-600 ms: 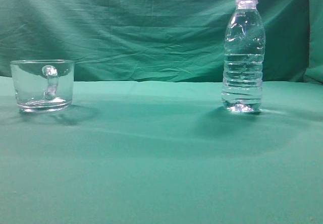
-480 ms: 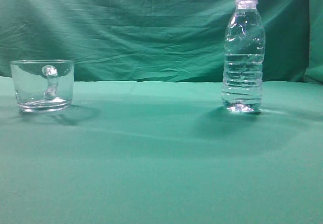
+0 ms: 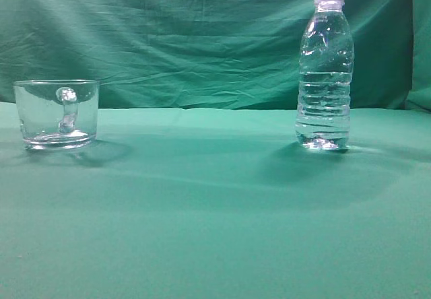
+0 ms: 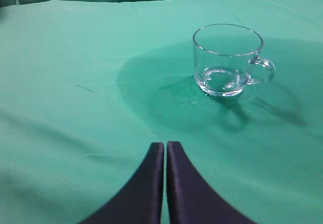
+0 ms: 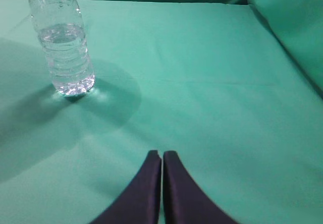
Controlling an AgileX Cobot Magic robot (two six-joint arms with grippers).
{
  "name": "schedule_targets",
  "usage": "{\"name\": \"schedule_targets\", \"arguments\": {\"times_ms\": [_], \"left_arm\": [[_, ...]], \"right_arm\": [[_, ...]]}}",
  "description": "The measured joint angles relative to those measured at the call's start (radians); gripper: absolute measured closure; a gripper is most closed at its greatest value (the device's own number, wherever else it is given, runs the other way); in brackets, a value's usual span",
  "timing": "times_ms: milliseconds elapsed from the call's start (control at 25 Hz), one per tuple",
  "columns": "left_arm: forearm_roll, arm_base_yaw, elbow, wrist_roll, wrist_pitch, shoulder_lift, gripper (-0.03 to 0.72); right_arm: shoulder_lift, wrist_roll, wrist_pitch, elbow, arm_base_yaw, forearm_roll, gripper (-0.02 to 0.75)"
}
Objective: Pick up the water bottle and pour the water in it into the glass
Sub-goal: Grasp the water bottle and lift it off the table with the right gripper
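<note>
Green cloth covers the counter [image 3: 215, 211] and hangs creased behind it as a backdrop [image 3: 168, 36], so the whole room reads as one flat colour with soft shadows pooling beneath the clear things. Nothing of the task looks begun: the water bottle [image 3: 324, 67] stands upright and uncapped on the right of the exterior view, the water [image 5: 63, 36] reaching roughly halfway up its body, and the glass [image 3: 56, 114] sits well apart on the left, apparently empty, its handle facing the camera. The left gripper [image 4: 165, 151] hovers short of the glass with its dark fingers pressed together, holding nothing; the right gripper [image 5: 161, 158] likewise has its fingers closed on nothing, with the bottle ahead and off to its left in the right wrist view. Judging by this, the step in hand is the approach. The next move probably calls for the right fingers to spread, swing toward the bottle and close around its ribbed body, firmly enough to lift it without squeezing water out of the open neck.
</note>
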Motion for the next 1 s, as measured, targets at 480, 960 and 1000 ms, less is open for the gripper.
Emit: {"name": "schedule_targets", "arguments": {"times_ms": [480, 960, 1000], "left_arm": [[0.000, 0.000, 0.000, 0.000, 0.000, 0.000, 0.688], [0.000, 0.000, 0.000, 0.000, 0.000, 0.000, 0.688], [0.000, 0.000, 0.000, 0.000, 0.000, 0.000, 0.688]], "right_arm": [[0.000, 0.000, 0.000, 0.000, 0.000, 0.000, 0.738], [0.000, 0.072, -0.482, 0.002, 0.000, 0.151, 0.738], [0.000, 0.096, -0.494, -0.003, 0.000, 0.154, 0.738]]}}
